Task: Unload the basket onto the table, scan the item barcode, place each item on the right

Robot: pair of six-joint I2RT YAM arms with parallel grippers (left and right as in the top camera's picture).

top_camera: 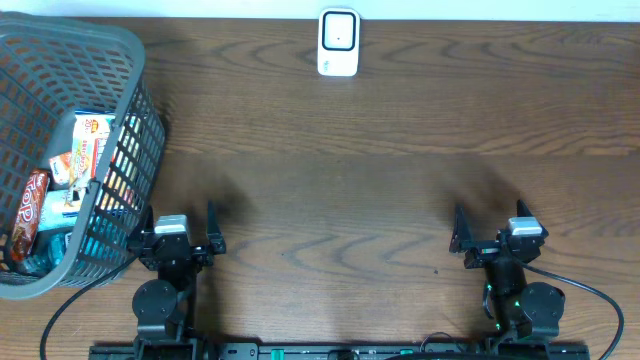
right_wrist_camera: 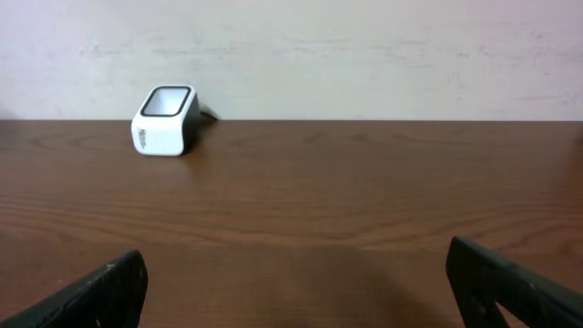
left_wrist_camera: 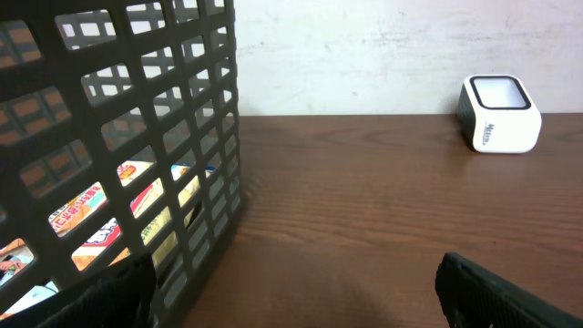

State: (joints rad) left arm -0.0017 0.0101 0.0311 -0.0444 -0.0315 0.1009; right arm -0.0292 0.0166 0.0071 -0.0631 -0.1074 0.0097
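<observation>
A white barcode scanner point(top_camera: 338, 42) stands at the table's far edge, also seen far right in the left wrist view point(left_wrist_camera: 499, 114) and far left in the right wrist view point(right_wrist_camera: 166, 120). Several snack packets point(top_camera: 88, 152) lie in a grey mesh basket point(top_camera: 140, 60) at the left; they show through its wall point(left_wrist_camera: 91, 214). My left gripper point(top_camera: 180, 225) rests open near the front edge, right beside the basket point(left_wrist_camera: 196, 137), with nothing between its fingers point(left_wrist_camera: 291, 282). My right gripper point(top_camera: 490, 228) sits open and empty at the front right point(right_wrist_camera: 296, 278).
Brown wooden table point(top_camera: 340, 170) stretches between the grippers and the scanner. A pale wall rises behind the table. Cables run from both grippers at the front edge.
</observation>
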